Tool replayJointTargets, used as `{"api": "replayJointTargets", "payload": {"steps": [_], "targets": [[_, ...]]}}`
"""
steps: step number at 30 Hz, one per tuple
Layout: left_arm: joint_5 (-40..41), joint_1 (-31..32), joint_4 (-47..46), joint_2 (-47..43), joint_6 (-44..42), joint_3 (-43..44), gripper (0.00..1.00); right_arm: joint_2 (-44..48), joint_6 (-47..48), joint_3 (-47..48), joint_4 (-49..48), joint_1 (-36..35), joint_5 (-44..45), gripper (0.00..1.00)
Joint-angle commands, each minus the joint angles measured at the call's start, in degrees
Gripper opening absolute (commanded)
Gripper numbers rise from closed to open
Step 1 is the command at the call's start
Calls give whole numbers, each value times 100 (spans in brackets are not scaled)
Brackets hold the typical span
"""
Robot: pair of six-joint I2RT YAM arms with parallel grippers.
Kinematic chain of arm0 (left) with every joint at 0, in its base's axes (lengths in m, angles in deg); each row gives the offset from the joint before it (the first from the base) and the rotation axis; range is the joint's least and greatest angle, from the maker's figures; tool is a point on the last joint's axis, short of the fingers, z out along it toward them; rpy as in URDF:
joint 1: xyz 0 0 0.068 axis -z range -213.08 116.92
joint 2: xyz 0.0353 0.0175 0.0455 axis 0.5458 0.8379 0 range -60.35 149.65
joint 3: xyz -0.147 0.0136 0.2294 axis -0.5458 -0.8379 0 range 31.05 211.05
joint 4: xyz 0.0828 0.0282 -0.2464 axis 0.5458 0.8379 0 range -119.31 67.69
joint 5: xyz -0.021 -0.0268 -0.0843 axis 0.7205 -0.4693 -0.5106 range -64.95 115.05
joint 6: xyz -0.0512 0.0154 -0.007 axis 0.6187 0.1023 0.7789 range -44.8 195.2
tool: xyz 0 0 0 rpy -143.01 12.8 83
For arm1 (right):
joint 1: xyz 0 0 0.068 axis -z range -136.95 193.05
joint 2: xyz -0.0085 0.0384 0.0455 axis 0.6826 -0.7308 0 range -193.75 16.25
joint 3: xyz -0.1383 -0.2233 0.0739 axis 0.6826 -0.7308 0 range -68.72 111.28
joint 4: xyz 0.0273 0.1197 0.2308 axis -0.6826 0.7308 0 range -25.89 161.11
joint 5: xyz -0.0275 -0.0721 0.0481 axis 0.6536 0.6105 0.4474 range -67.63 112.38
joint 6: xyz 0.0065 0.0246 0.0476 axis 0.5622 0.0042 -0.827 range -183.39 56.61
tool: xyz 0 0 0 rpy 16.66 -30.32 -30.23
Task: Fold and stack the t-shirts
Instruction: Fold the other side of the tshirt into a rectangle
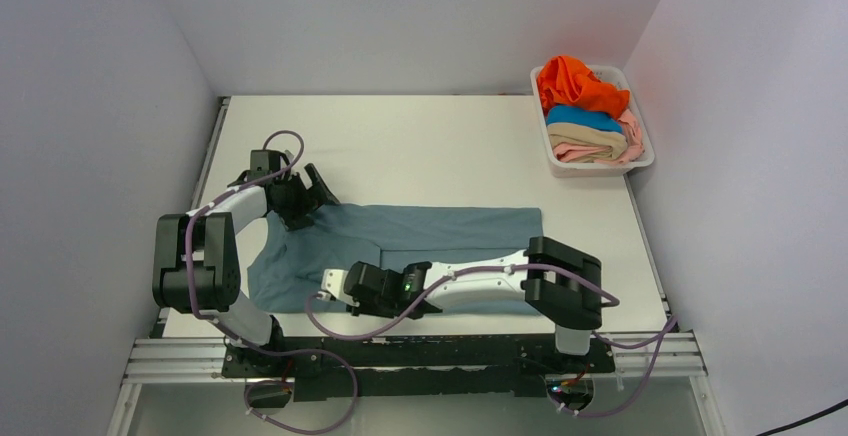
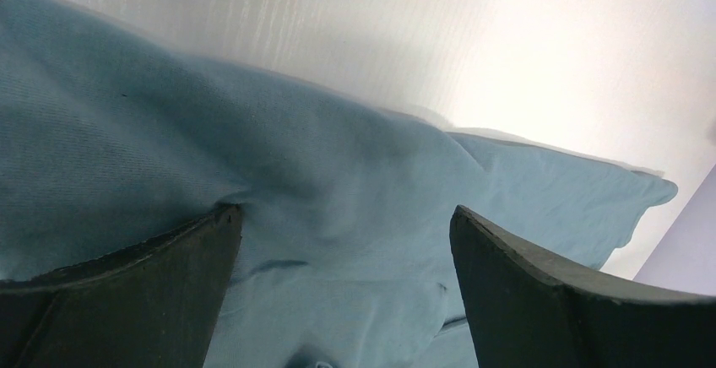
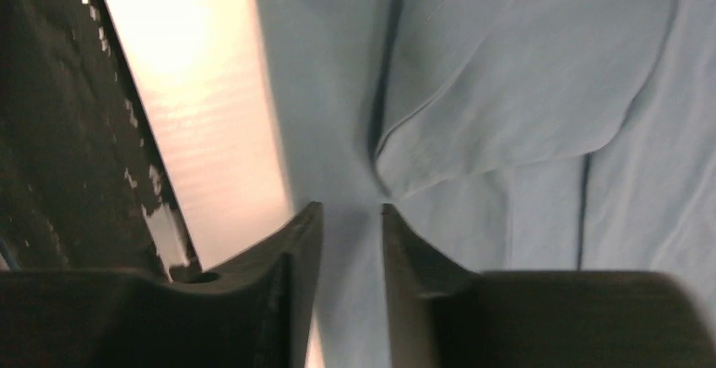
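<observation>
Left gripper (image 1: 318,188) gapes wide over the far edge of the grey-blue t-shirt (image 1: 440,231); right gripper (image 1: 326,287), narrowed, is opening at its near edge.

The grey-blue shirt (image 1: 440,226) under the left claw (image 2: 344,216) is soft matt cloth; the claw dull dark plastic; the table (image 1: 420,146) beyond it smooth, faintly ribbed

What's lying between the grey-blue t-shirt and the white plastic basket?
Only bare white table between the grey-blue t-shirt and the white plastic basket, seen in the top external view.

T-shirt (image 1: 440,231) flat at table (image 1: 420,146) ctr; basket (image 1: 648,162) w/ other t-shirts (image 1: 590,121) far-right corner.
</observation>
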Motion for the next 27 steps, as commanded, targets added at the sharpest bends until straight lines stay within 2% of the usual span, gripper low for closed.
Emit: {"api": "replayJointTargets", "payload": {"steps": [1, 3, 5, 7, 10, 14, 19, 27], "targets": [[354, -65, 177, 161, -353, -43, 99, 511, -373, -212, 124, 8, 372, 51], [317, -62, 192, 126, -363, -23, 99, 818, -617, -373, -370, 28, 468, 68], [298, -64, 209, 107, -387, 4, 99, 1188, -849, -566, -1070, 125, 377, 98], [259, -65, 223, 93, -379, 5, 99, 1401, -1264, -797, -1934, 323, 15, 100], [196, -58, 222, 53, -375, 7, 99, 1392, -1968, -942, -2846, 843, -1063, 100], [178, -63, 219, 98, -345, 37, 100, 626, -2710, -637, -3586, 1366, -2220, 100], [81, -60, 213, 317, -286, 164, 99, -439, -2630, 202, -3573, 1385, -2500, 100], [61, -58, 182, 438, -281, 149, 99, -1308, -2436, 861, -3207, 1348, -2251, 100]]}}
